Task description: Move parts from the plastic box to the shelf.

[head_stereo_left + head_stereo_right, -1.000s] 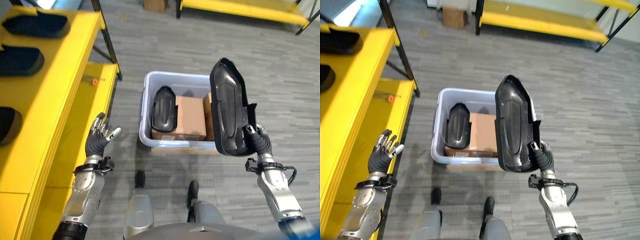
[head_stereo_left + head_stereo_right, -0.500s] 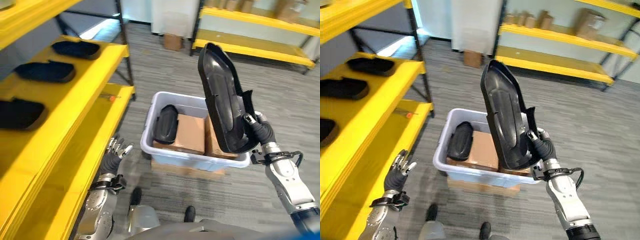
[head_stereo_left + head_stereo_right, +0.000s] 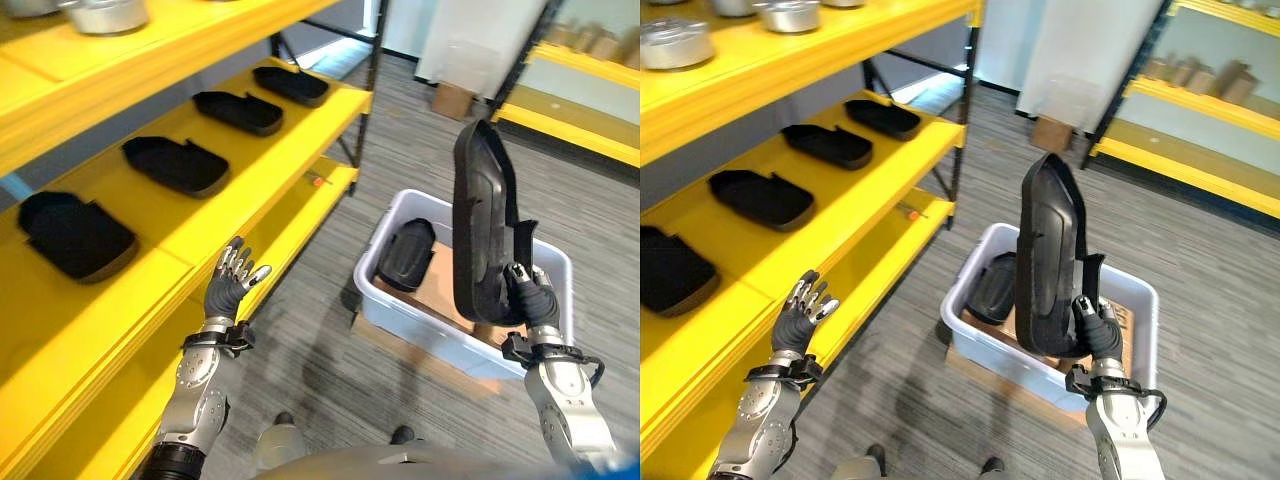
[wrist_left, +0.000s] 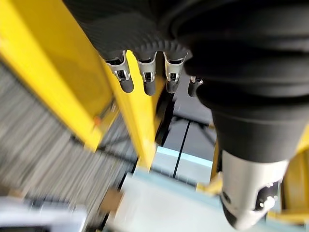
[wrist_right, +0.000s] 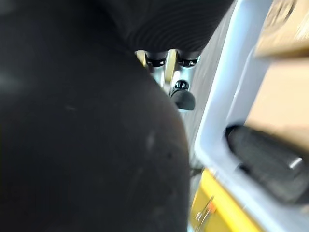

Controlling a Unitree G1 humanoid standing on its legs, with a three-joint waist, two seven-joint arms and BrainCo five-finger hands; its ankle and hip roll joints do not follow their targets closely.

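black part [image 3: 484, 235] upright in right hand's [image 3: 530, 303] curled fingers; left hand [image 3: 230, 286] spread.

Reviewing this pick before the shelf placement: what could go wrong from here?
1. The right hand grips the long black part at its bottom end only, upright; it may tip or slip.
2. Four parts already lie on the shelf; the new one could knock one of them.
3. The part hangs over the plastic box, so a drop would probably hit the part inside.
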